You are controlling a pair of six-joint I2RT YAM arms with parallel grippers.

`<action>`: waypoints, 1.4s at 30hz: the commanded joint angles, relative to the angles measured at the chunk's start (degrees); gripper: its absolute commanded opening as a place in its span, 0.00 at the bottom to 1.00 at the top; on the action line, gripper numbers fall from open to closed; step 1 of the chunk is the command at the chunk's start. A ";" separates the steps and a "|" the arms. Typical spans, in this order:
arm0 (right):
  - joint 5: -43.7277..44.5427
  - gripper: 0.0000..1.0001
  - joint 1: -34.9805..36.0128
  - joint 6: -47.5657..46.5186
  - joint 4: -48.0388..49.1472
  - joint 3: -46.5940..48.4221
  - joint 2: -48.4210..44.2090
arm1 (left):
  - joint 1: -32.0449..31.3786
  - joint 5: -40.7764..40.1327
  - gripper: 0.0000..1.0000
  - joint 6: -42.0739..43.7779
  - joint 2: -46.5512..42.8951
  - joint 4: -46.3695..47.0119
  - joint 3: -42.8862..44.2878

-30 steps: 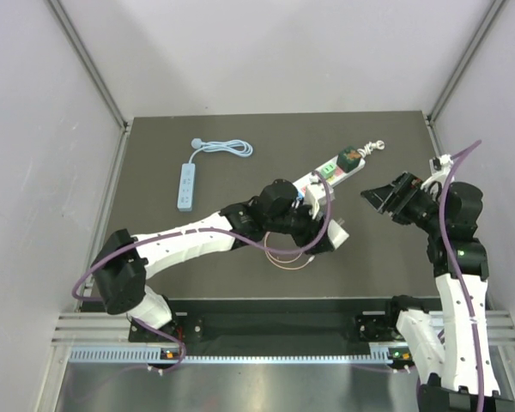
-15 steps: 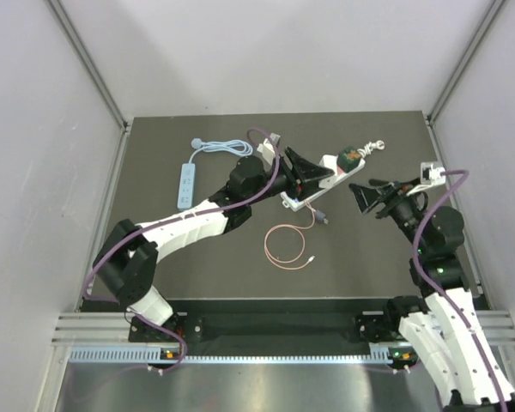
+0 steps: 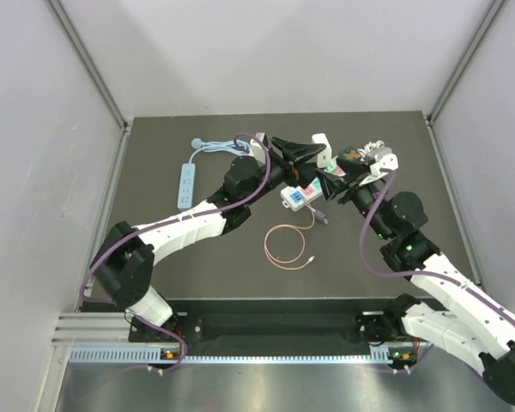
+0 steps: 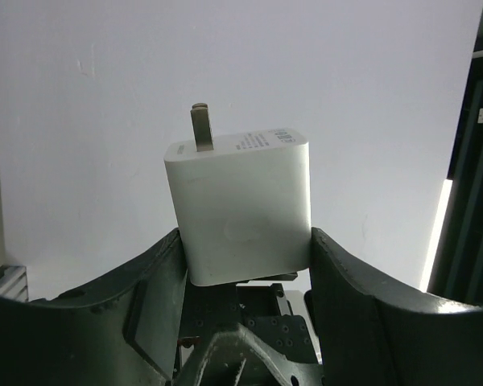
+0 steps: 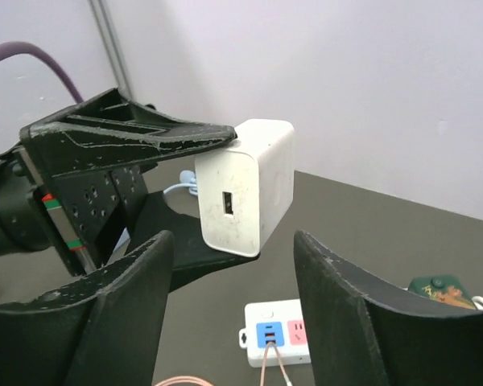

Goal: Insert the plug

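From above: white plug point(image 3: 320, 146) up in the air, just beyond the small power strip point(image 3: 297, 196), pinched tight in the left gripper point(image 3: 307, 151). Right gripper point(image 3: 348, 169) up over the power strip, jaws apart, holding nothing. Looks like a hand-over, so go slow: bring the right jaws around the plug's bare sides, squeeze, and only then let go with the left. From the left wrist: plug point(image 4: 241, 213) clamped between two dark fingers point(image 4: 145, 289), tipped a little, one metal pin point(image 4: 200, 127) sticking up and away from the gripper. Long way of the plug: from its hidden back end up to that pin. No power strip in this view. From the right wrist: plug point(image 5: 245, 185) high above the power strip point(image 5: 278, 342), small cable hole point(image 5: 226, 204) facing this camera, pins hidden on the far side, so probably not aimed at the power strip yet. Turn the pins down toward the power strip first, line up, then push straight in with no wobble.
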 commanded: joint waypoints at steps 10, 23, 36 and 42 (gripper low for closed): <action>12.16 0.57 7.04 -10.94 6.37 7.92 8.77 | -0.58 -3.00 0.00 -2.92 -3.97 5.10 -0.38; 19.64 0.00 7.66 -10.68 -4.69 15.81 13.09 | -0.14 -1.07 0.62 2.87 -5.72 6.16 -3.19; -0.12 0.00 -8.76 -8.48 -42.12 34.71 23.43 | 9.52 0.78 0.78 22.98 -15.39 -15.52 -9.62; -8.47 0.00 -10.18 -13.49 -60.22 49.48 39.33 | 12.60 0.60 0.77 47.67 -16.80 -35.75 -3.55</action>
